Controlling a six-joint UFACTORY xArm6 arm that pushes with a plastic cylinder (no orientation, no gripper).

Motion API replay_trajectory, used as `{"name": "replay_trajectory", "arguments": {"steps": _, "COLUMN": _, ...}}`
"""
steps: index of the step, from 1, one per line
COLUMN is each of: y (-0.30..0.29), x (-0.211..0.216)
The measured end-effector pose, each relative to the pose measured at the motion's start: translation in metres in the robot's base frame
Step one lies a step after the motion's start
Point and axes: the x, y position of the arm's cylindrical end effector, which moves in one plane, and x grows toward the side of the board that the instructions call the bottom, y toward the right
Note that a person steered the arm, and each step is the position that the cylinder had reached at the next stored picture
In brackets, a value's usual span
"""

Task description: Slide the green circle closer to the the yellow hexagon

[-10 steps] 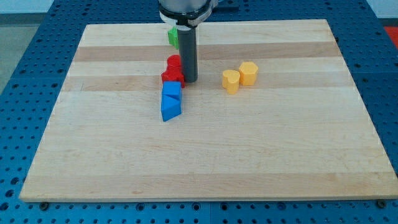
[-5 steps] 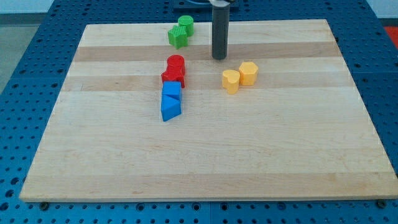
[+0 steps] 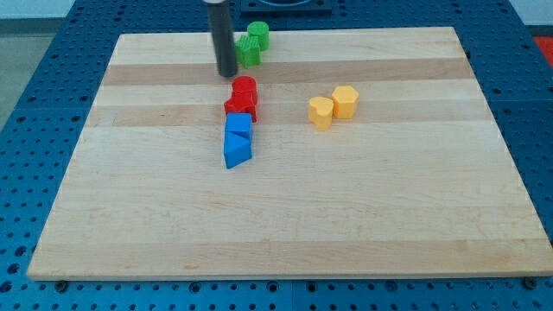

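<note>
The green circle (image 3: 257, 35) stands near the view's top, touching a second green block (image 3: 248, 53) just below and left of it. The yellow hexagon (image 3: 346, 101) stands right of centre, with a yellow heart-like block (image 3: 320, 113) against its left side. My tip (image 3: 227, 73) is down on the board just left of the lower green block, and the rod hides that block's left edge. The tip is left of and below the green circle, and above the red blocks.
A red cylinder (image 3: 244, 90) and a red block (image 3: 238, 108) stand in a column below my tip. A blue cube (image 3: 239, 126) and a blue triangular block (image 3: 236, 151) continue the column downward. The wooden board (image 3: 285, 216) lies on a blue perforated table.
My tip moved from beside the red blocks up and right to above the yellow pair, then left across the board to the left side of the green blocks. No block has moved.
</note>
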Motion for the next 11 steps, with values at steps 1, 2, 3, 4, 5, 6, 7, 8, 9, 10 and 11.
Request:
{"name": "replay_trajectory", "arguments": {"steps": 1, "y": -0.043, "x": -0.011}}
{"name": "replay_trajectory", "arguments": {"steps": 2, "y": -0.057, "x": -0.048}}
{"name": "replay_trajectory", "arguments": {"steps": 3, "y": -0.054, "x": -0.085}}
{"name": "replay_trajectory", "arguments": {"steps": 4, "y": -0.039, "x": -0.099}}
{"name": "replay_trajectory", "arguments": {"steps": 5, "y": -0.022, "x": -0.099}}
{"name": "replay_trajectory", "arguments": {"steps": 6, "y": 0.000, "x": -0.099}}
{"name": "replay_trajectory", "arguments": {"steps": 7, "y": 0.029, "x": -0.099}}
{"name": "replay_trajectory", "arguments": {"steps": 8, "y": 0.050, "x": -0.098}}
{"name": "replay_trajectory", "arguments": {"steps": 9, "y": 0.077, "x": -0.097}}
{"name": "replay_trajectory", "arguments": {"steps": 10, "y": 0.107, "x": -0.098}}
{"name": "replay_trajectory", "arguments": {"steps": 11, "y": 0.114, "x": -0.098}}
